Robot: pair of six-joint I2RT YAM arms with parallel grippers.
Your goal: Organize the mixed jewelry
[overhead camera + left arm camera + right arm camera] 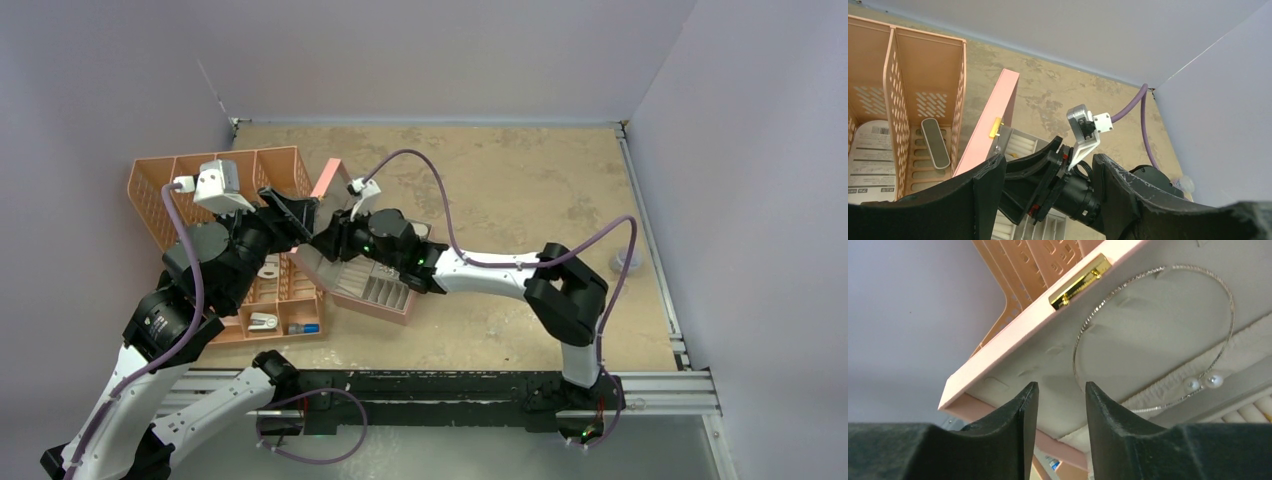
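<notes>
Both arms are crowded over the open pink jewelry box (385, 300), which sits left of centre on the bench (520, 200), roughly midway between the far and near edges. The right gripper (1061, 387) points straight into the box with its jaws parted and nothing between them. There's the prize: the silvery wire hoop (1214, 380), two pearl-like beads at its open ends, leaning against the cream lining just below the gold clasp (1080, 282) on the raised lid (326, 180), clear of the fingers (1023, 410). The left gripper (1048, 160) hangs beside the lid, jaws spread wide and empty, with the right arm's wrist showing through the gap. Hard against the box on the left-edge side stands the orange basket organizer (160, 180), a white clip (263, 321) and a blue-capped tube (305, 328) in its near compartments. By the bench's right edge sits a small clear cup (625, 262).
</notes>
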